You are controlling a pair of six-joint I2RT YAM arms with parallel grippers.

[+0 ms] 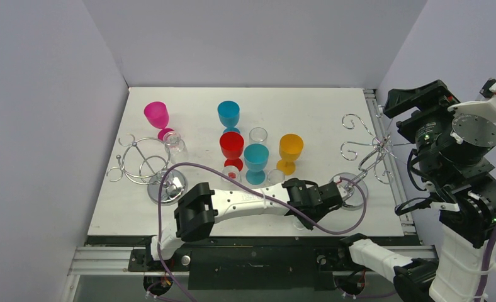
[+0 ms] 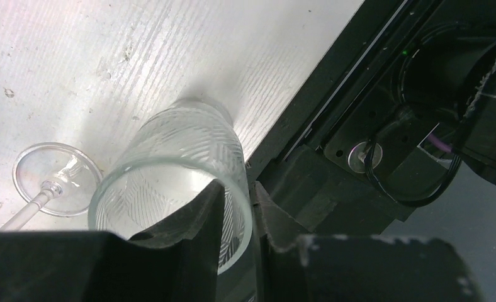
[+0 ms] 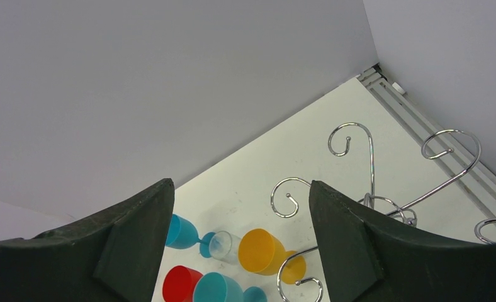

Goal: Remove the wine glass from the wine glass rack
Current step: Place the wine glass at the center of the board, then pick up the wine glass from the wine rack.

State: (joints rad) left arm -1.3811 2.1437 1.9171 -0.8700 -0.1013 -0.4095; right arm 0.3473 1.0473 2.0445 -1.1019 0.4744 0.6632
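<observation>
Black fingers [image 2: 201, 214] of left gripper [image 2: 236, 204] opening around rim of clear etched wine glass [image 2: 189, 145], one finger inside the bowl, one outside. Glass is roughly upright, bottom toward white table [image 1: 308, 113], close to the dark front edge. Its stem and foot are not visible in the wrist view. A separate clear foot with stem [image 2: 56, 179] sits at left of that frame, and I cannot tell which glass it belongs to.

In the top view the left gripper [image 1: 337, 194] is at lower right of the table, just beside the round base of the wire rack [image 1: 368, 154]. The glass is mostly hidden under the gripper there, so it is hard to make out. Rack hooks look bare.

Right gripper [image 3: 240, 185] spread wide, nothing between the fingers, raised at the right edge of the frame. It looks down on the chrome hooks [image 3: 371, 189], which are cut off at the bottom of its view.

Second rack [image 1: 141, 160] is at left of the table with a clear glass [image 1: 176, 148] touching or just beside it, contact unclear. Pink goblet [image 1: 157, 116] is behind it. Mid-table cluster: blue goblet [image 1: 228, 115], red goblet [image 1: 231, 146], teal goblet [image 1: 256, 157], orange goblet [image 1: 290, 148], clear tumbler [image 1: 258, 135]. More clear glasses sit near the left forearm, partly blocked and blurry.
</observation>
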